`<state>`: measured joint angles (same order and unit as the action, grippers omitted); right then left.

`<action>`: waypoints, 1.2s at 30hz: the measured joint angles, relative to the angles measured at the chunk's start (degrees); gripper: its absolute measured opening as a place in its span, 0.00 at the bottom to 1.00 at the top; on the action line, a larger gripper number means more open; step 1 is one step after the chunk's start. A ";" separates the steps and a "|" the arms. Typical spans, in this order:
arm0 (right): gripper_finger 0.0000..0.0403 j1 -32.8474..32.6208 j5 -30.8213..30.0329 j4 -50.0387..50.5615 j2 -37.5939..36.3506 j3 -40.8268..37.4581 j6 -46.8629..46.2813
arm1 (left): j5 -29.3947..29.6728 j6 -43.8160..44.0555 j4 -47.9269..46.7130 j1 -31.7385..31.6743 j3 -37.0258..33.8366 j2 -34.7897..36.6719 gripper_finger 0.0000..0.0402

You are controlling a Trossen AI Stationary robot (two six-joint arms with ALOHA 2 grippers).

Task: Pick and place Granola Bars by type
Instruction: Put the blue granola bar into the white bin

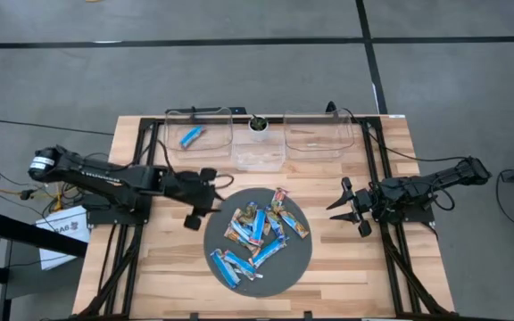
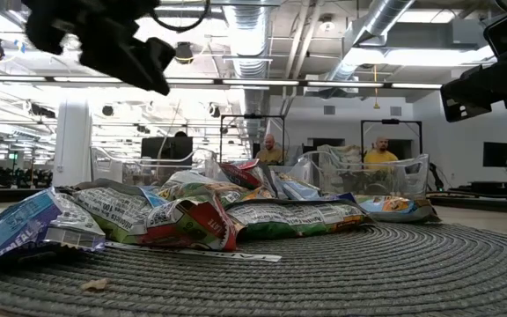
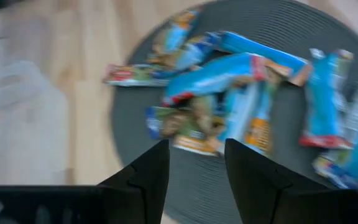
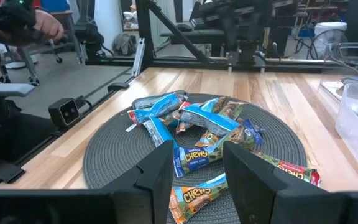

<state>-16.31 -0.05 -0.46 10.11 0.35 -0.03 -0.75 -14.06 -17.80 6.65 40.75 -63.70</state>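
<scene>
Granola Bars [image 1: 259, 234] piled on mat [image 1: 298, 263], at 4 o'clock of left gripper [image 1: 205, 200], at 8 o'clock of right gripper [image 1: 346, 207]; both w/ fingers apart, empty.

Granola bars [image 1: 259, 234] in blue, blue-and-white and tan wrappers lie flat, heaped and overlapping, on the round dark mat. 1 blue bar [image 1: 191, 136] lies in the left clear bin.
</scene>
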 joint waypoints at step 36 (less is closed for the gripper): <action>0.33 0.00 0.00 -0.01 0.01 0.00 0.00 | 4.73 1.17 1.86 26.65 7.38 -22.19 0.37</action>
<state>-16.31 -0.05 -0.47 10.12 0.35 -0.03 3.97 -12.89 -15.94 33.31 48.13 -85.89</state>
